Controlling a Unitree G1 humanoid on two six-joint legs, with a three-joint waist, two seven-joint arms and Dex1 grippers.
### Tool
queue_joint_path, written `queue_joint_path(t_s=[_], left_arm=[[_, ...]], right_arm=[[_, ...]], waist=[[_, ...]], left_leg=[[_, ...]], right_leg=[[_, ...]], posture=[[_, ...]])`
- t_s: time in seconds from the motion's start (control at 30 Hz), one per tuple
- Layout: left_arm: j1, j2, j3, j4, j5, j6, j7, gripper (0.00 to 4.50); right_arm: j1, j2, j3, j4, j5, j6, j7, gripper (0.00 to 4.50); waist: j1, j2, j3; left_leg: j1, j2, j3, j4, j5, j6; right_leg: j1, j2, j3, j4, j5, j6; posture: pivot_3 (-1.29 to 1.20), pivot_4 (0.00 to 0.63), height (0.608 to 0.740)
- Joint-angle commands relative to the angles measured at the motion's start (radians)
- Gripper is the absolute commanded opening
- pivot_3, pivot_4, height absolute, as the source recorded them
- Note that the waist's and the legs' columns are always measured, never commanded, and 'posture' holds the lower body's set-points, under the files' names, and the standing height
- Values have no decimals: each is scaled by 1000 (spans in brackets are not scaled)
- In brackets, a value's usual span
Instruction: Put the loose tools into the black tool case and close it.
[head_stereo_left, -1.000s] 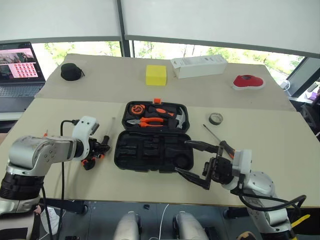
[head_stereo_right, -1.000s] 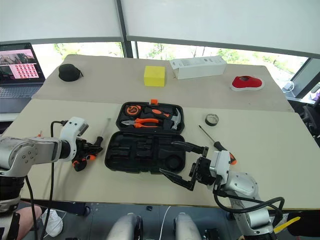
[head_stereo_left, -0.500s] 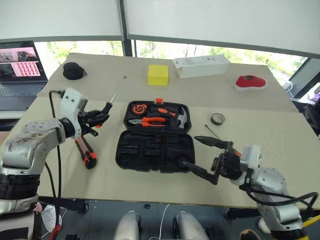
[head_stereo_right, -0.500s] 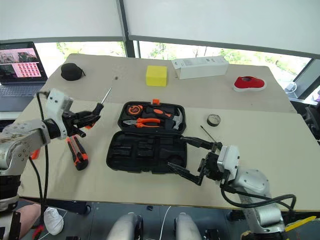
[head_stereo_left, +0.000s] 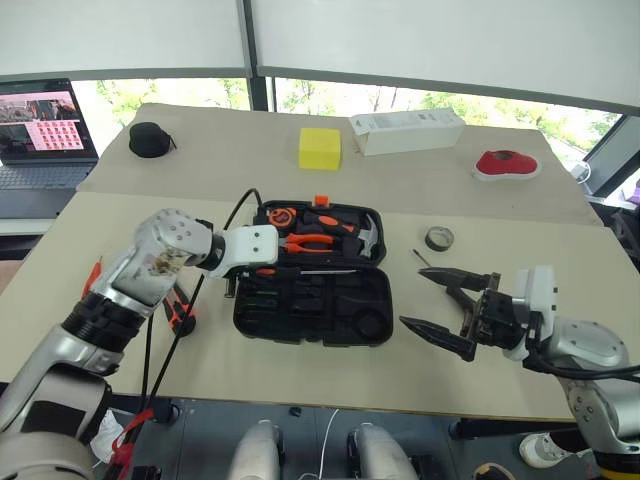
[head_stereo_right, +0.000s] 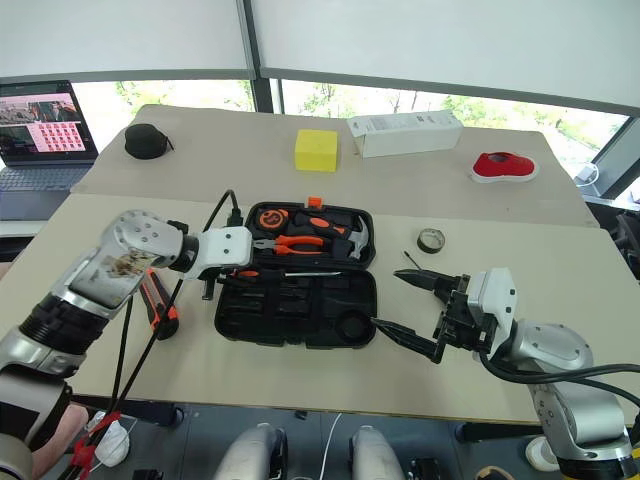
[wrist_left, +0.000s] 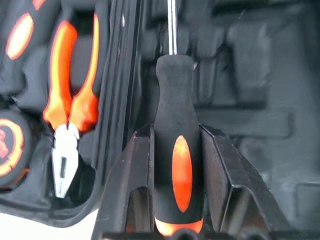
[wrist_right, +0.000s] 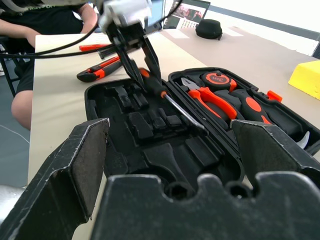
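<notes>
The black tool case (head_stereo_left: 372, 318) lies open in the middle of the table, with pliers, a hammer and a tape measure in its lid. My left gripper (head_stereo_left: 256, 270) is shut on an orange-and-black screwdriver (wrist_left: 177, 170). It holds the tool low over the case's slotted half near the hinge, shaft (head_stereo_right: 312, 272) pointing right. My right gripper (head_stereo_left: 410, 296) stands open and empty just right of the case. The utility knife (head_stereo_left: 180, 305) lies left of the case. The tape roll (head_stereo_left: 437, 238) sits to the right. Behind my right gripper shows another screwdriver's shaft (head_stereo_right: 410, 258).
At the back are a laptop (head_stereo_left: 40, 130), a round black pouch (head_stereo_left: 150, 138), a yellow block (head_stereo_left: 320, 148), a white box (head_stereo_left: 405, 130) and a red object (head_stereo_left: 505, 163). A small orange tool (head_stereo_left: 94, 274) lies at the left edge, where a person (wrist_right: 45, 20) sits.
My left gripper lifted the screwdriver off the table left of the case, swung it right and rolled it over the case's slotted half. My right gripper drew back to the right.
</notes>
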Motion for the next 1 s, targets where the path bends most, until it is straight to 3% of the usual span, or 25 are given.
queue_joint_path(t_s=[0.03,0.37,0.43,0.47,0.57,0.7,0.8,1.0], left_arm=[[-35,-39,0,18,56,-17,23,833],[-23,-121,20,19,103,-31,39,833],[-11,-135,42,3,94,-37,64,1840],[-8,-140,50,0,92,-42,74,1945],[23,-172,115,-33,11,-71,85,3063],[98,-198,209,-81,-115,-31,66,3063],[154,-208,251,-53,-177,-50,52,2348],[177,-259,262,94,-138,-125,144,100]], right_arm=[[11,3,-22,-73,27,21,-18,4500],[29,46,-6,-135,48,60,-55,4500],[38,51,-2,-151,54,73,-60,4500],[41,52,-1,-155,56,77,-61,4500],[49,53,-3,-165,61,85,-64,4500],[61,53,-8,-174,67,94,-70,4500],[69,55,-12,-176,66,96,-73,4500],[68,60,-12,-172,63,95,-84,4500]], waist=[[2,0,0],[3,0,0],[4,0,0],[6,0,0],[5,0,0],[-1,0,0],[-5,1,0],[2,0,0]], left_leg=[[0,0,0,0,0,0],[-1,0,-1,2,0,0],[-1,0,-1,2,0,0],[-1,0,-1,2,0,0],[-2,0,-2,3,0,0],[-2,0,-3,3,0,0],[-1,1,-4,3,0,0],[-1,0,-4,5,0,1]], right_leg=[[0,0,0,0,0,0],[0,0,-1,0,0,1],[0,0,-1,0,0,1],[0,0,-1,0,0,1],[0,0,-1,0,0,1],[0,0,-1,1,0,1],[0,0,-1,1,0,1],[2,0,-2,2,0,1]], posture=[[0,150,740],[0,150,740],[0,150,740],[0,150,740],[0,150,740],[0,150,740],[0,150,740],[0,150,740]])
